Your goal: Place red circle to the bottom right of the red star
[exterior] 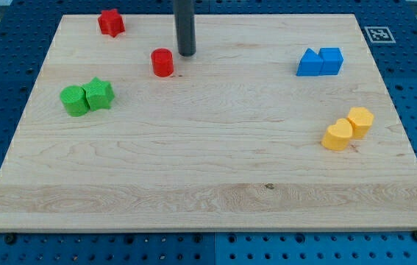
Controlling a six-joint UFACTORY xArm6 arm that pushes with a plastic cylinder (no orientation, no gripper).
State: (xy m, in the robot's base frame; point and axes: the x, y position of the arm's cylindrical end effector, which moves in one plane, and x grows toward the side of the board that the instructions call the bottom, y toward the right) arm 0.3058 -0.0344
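Wooden counter (pixel 208 169) on a blue pegboard (pixel 2 73), blocks scattered.
My tip (pixel 186 54) is a bare rod without a claw, just right of the red circle (pixel 162 62); the red star (pixel 110 22) sits up-left, apart.

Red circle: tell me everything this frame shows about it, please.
The red circle is a short, solid-looking cylinder of matte red, standing upright on its flat end on the wooden board, in the upper left part of the view. Nothing touches it. My tip sits just to its upper right, with a small gap. The red star lies farther to the upper left.
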